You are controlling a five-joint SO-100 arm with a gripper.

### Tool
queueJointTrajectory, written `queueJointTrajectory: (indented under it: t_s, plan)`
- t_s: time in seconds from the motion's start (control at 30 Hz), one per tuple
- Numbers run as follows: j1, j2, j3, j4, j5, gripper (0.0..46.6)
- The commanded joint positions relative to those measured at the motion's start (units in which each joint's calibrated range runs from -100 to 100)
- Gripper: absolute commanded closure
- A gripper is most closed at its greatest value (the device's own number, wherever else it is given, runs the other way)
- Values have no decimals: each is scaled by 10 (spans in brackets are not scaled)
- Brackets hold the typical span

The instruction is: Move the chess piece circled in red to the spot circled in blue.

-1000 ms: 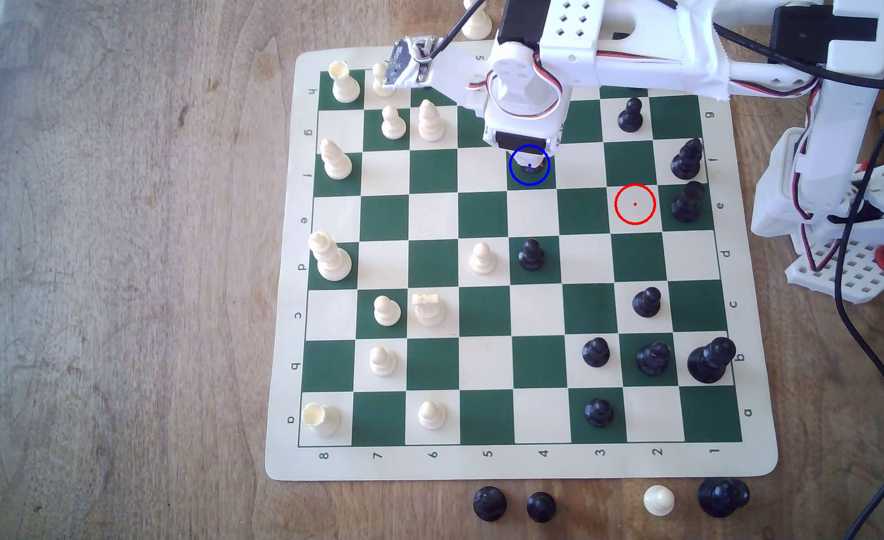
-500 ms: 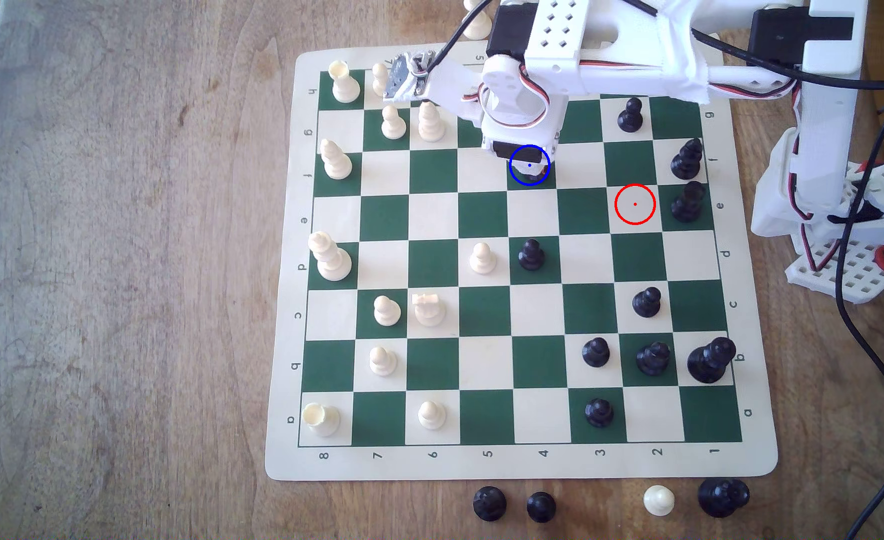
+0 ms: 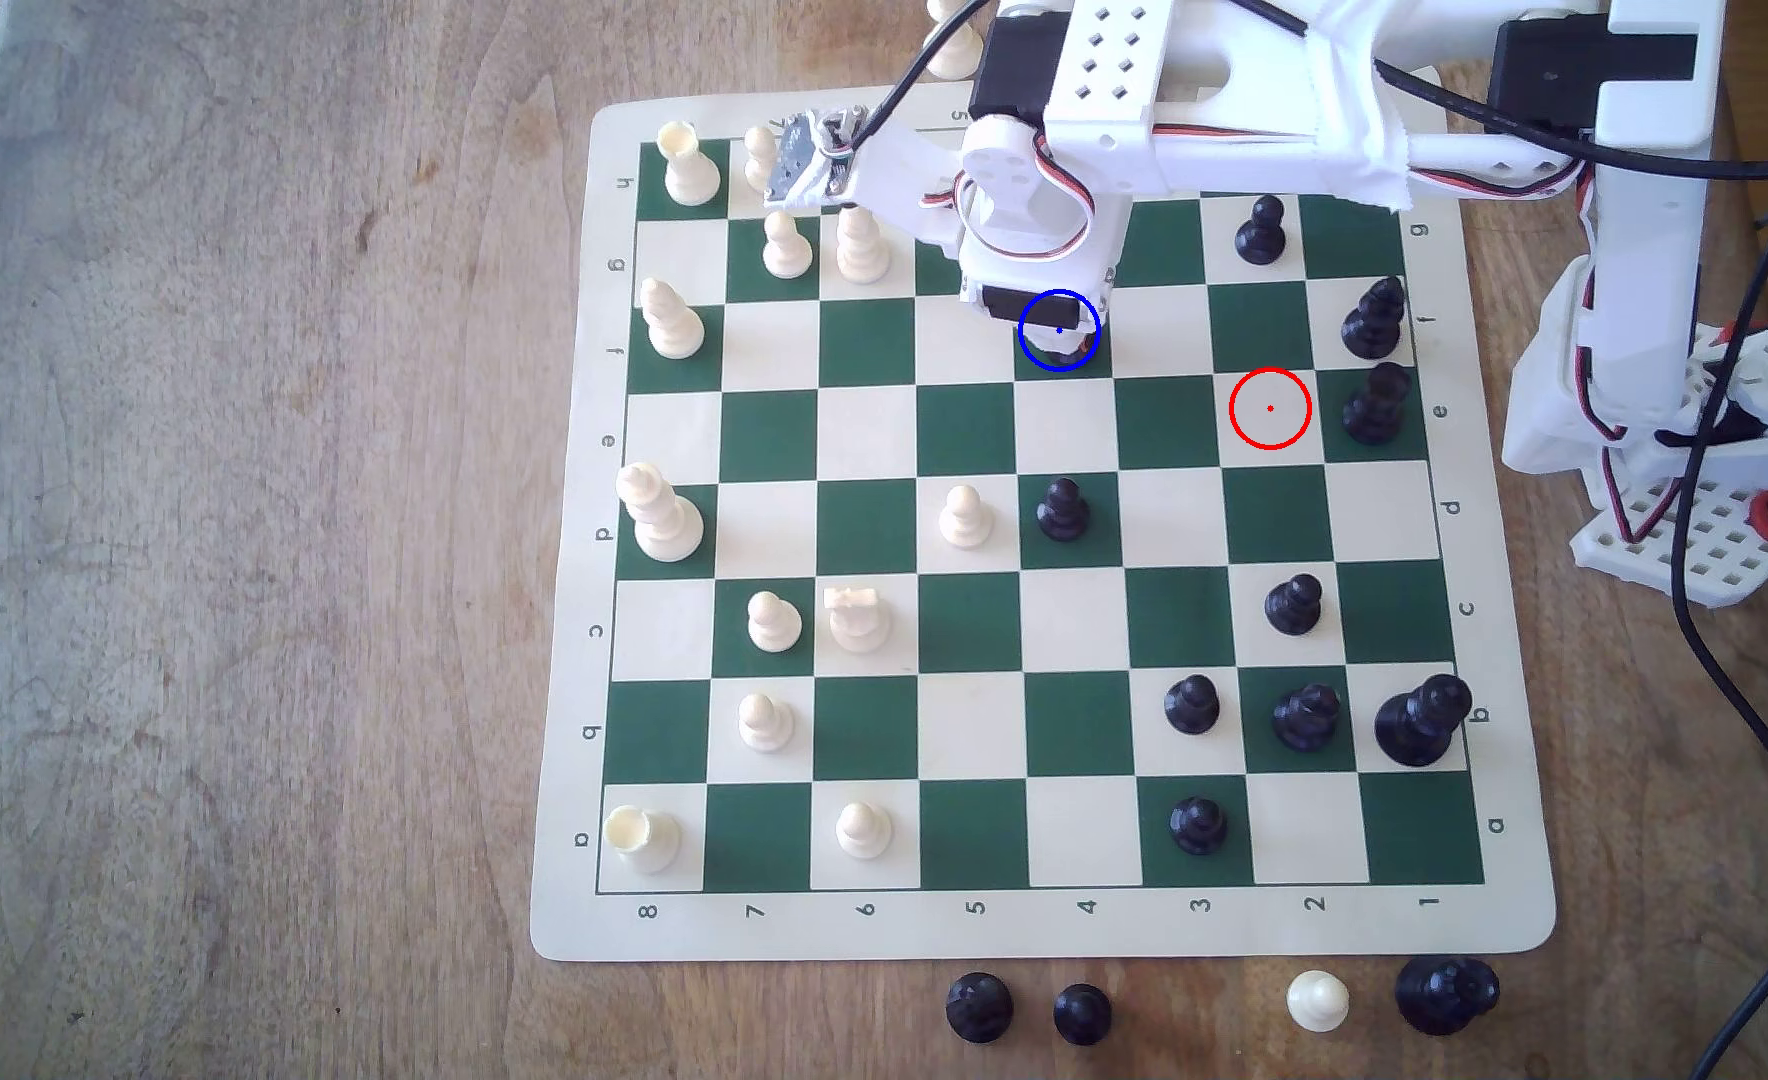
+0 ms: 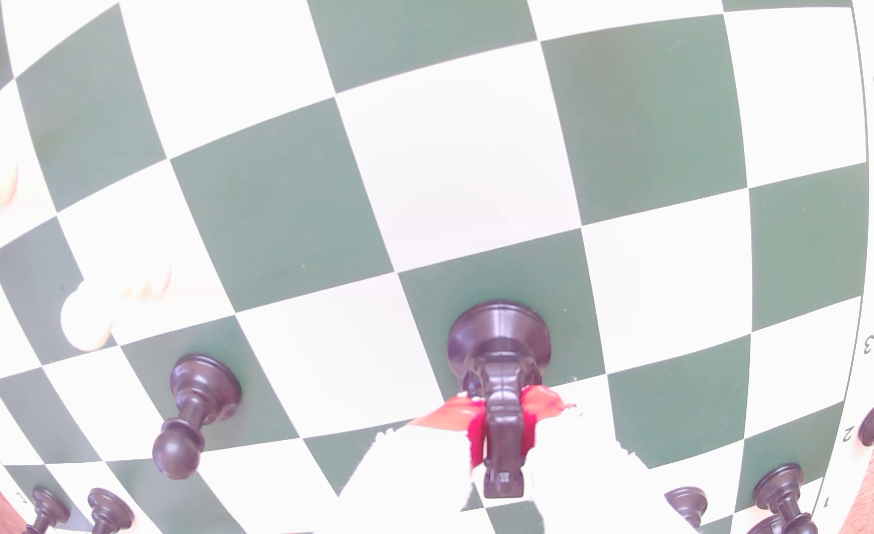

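Black knight (image 4: pixel 499 390) pinched in the hand (image 4: pixel 500 426) on the blue-ringed green square (image 3: pixel 1086 358) (black pawn (image 4: pixel 193 411) nearby)

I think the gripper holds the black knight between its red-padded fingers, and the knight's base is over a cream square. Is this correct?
Not quite. The gripper does hold the black knight between its red-padded fingers, but the wrist view shows the knight's round base over a dark green square, not a cream one. In the exterior view the gripper is at the blue-ringed dark green square.
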Motion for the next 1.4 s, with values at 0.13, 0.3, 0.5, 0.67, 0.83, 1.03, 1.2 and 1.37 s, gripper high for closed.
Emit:
queueJointTrajectory:
  t_s: [0.13, 0.3, 0.5, 0.67, 0.83, 1.03, 1.2, 1.37]
  plan:
    - [6, -10, -42, -8, 5, 463]
    - [5, -10, -38, -7, 6, 405]
    - [4, -23, -21, -9, 8, 311]
    - [7, -51, 13, -26, 8, 280]
    - [9, -78, 41, -26, 10, 274]
    - [18, -103, 68, -37, 11, 270]
    - [18, -130, 88, -33, 12, 270]
    - [17, -181, 143, -35, 13, 270]
